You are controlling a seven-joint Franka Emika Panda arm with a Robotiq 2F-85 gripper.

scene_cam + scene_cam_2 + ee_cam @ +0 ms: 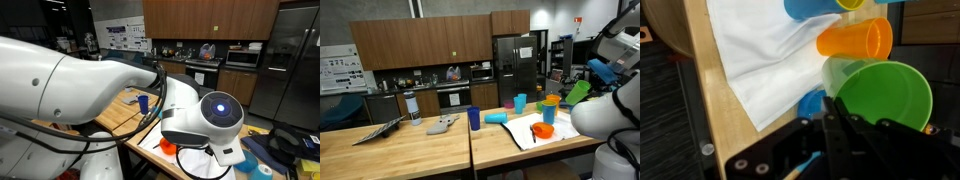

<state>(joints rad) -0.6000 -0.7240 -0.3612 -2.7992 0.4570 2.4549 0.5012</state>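
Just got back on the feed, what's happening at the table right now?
The gripper appears to have the green cup pinched between its fingers, raised off the wooden table. Just beyond it, an orange cup and a blue cup sit at the white cloth spread over the table edge.
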